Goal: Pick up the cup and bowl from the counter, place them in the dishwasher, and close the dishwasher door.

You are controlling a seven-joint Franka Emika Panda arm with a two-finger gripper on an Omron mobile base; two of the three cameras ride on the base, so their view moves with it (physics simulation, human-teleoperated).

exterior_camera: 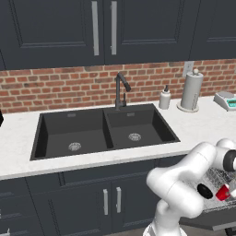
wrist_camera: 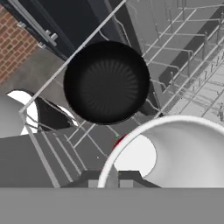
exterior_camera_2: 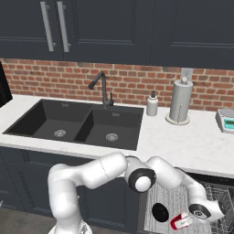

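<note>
The black bowl sits in the dishwasher's grey wire rack, also seen as the bowl. Right beside it is the cup, red outside and white inside, tilted on its side low over the rack. In the hand view my gripper is shut on the cup's white rim, with one finger on either side of its wall. The cup shows behind my forearm. The dark dishwasher door hangs open below the rack. The white counter runs above it.
A black double-basin sink with a dark faucet is set in the counter. A soap dispenser, a paper towel roll and a small scale stand at the back right. Navy cupboards are under the counter.
</note>
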